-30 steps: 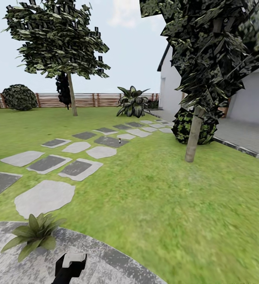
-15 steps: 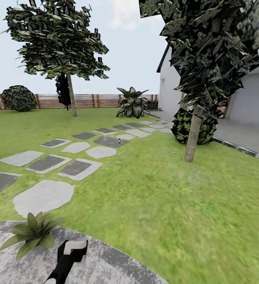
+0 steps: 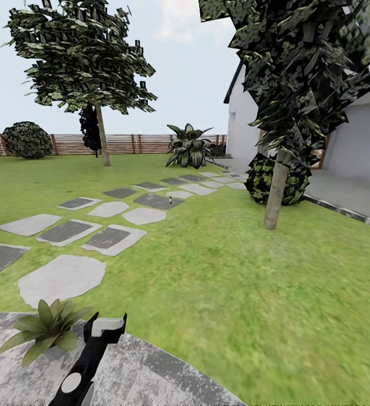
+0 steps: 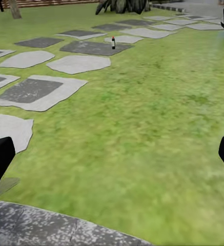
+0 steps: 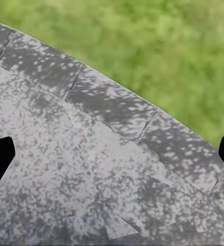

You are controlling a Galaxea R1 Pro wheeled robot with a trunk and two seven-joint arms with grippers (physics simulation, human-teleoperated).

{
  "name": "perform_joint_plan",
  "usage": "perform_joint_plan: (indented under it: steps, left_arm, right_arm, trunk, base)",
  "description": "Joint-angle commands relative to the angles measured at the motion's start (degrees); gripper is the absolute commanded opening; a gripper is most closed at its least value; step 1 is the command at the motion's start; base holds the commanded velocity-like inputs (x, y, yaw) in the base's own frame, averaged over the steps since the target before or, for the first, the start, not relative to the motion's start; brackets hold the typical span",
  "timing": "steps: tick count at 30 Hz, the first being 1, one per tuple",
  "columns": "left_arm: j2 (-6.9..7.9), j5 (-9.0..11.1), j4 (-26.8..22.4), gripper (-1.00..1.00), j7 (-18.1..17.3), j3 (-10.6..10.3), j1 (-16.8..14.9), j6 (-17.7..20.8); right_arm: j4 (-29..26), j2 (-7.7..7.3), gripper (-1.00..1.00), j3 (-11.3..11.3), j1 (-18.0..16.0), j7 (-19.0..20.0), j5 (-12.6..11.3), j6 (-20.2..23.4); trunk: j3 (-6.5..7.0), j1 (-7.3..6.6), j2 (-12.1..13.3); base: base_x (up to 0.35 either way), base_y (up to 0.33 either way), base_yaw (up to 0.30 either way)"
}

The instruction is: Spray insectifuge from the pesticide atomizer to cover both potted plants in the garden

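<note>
Open green lawn (image 3: 219, 282) stretches ahead from the curved edge of the round grey paved patio (image 3: 151, 372), bounded by a thin tree trunk (image 3: 276, 192) to the right. The small dark bottle-shaped pesticide atomizer (image 4: 113, 43) stands upright on a far grey stepping stone (image 4: 94, 48), well apart from the released, empty left claw (image 4: 112, 156). The right claw (image 5: 112, 154), spread wide, hangs over the patio. A low green-leaved potted plant (image 3: 44, 330) sits just beside the left arm (image 3: 89, 361).

Patio (image 3: 151, 375) rough speckled grey stone; stepping stones (image 3: 64, 279) smooth matt; fence (image 3: 123, 143) brown wood slats; lawn (image 3: 236, 282) matt.
</note>
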Motion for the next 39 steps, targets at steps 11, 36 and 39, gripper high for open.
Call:
perform_joint_plan:
  steps: [11,36,39]
  left_arm:
    - [-1.66,-6.18,-3.77,1.00,0.03,-0.19,-0.03,4.81]
    - [-1.89,-7.02,-5.89,1.00,-0.07,2.21,-0.13,16.56]
    - [-1.83,-7.08,-6.77,1.00,-0.16,2.17,-1.41,16.51]
  right_arm:
    - [-4.96,-4.93,1.00,-0.20,-0.01,0.02,-0.01,4.99]
    - [-16.95,-5.07,1.00,-2.22,-0.01,0.15,-0.27,16.26]
    - [-16.99,-4.99,1.00,-5.42,0.00,0.21,-0.93,16.78]
  trunk:
    - [-2.04,2.41,-4.45]
    - [-5.63,6.81,-12.47]
    - [-6.17,7.47,-13.68]
  base:
    - [0.000,0.000,0.000]
    - [0.000,0.000,0.000]
    - [0.000,0.000,0.000]
